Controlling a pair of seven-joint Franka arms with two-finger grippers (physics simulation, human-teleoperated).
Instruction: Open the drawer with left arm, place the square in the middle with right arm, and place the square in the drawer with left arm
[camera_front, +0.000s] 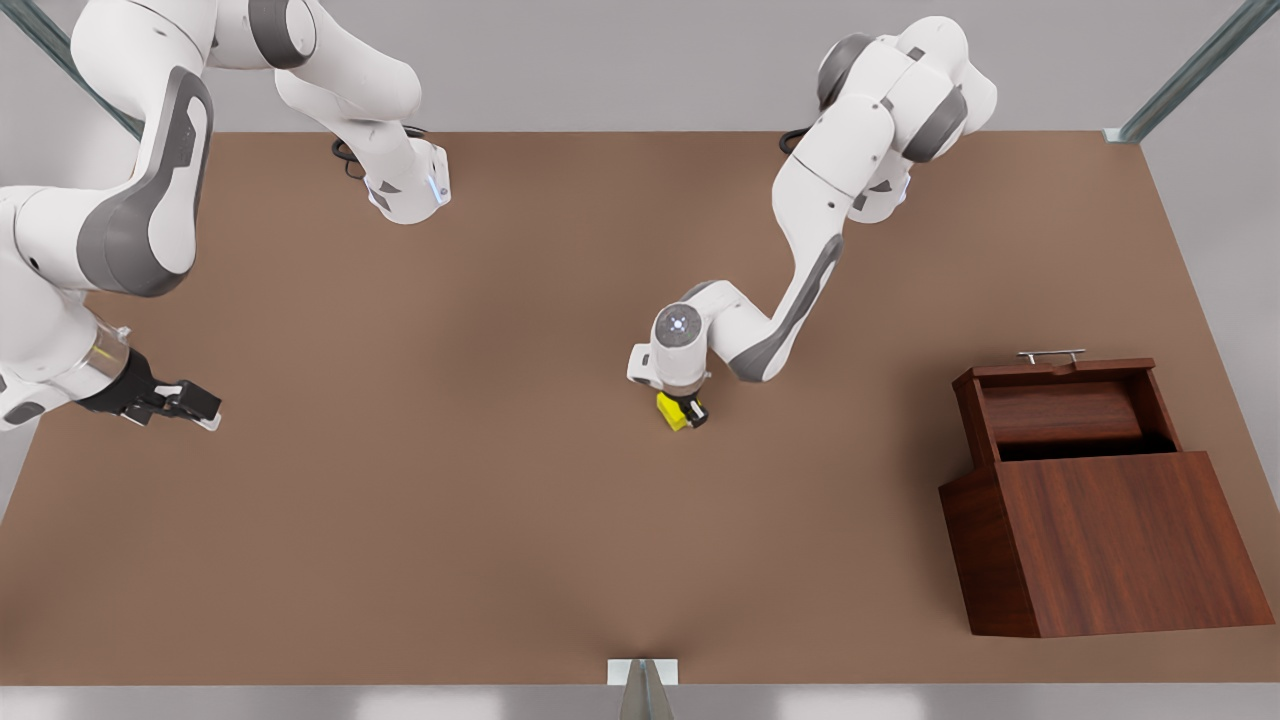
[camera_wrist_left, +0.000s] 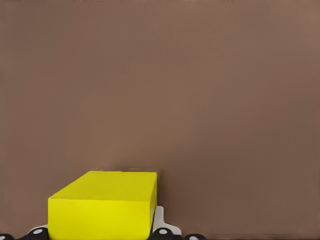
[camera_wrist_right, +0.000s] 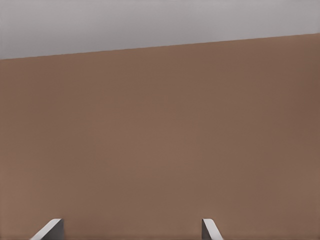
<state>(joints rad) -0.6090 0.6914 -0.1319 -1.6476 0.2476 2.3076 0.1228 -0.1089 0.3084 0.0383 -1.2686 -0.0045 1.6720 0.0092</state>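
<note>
The left gripper (camera_front: 688, 412) clamps the yellow cube (camera_front: 672, 411) at mid-table; the open drawer (camera_front: 1062, 412) lies well off toward the front view's right, nearer this arm. The right gripper (camera_front: 196, 404) waits, fingers parted, at the front view's left edge

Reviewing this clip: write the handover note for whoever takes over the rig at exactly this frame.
Left gripper: down at the middle of the table, fingers either side of the yellow square; the left wrist view has the square right between them. Whether it is clamped cannot be told.
Right gripper: open and holding nothing, waiting low over the table's edge on the front view's left.
Drawer: pulled open, nothing visible inside, silver handle at its far edge.
Done: drawer opened, square in the middle.
Left: lift the square with the left arm and put it in the drawer.
</note>
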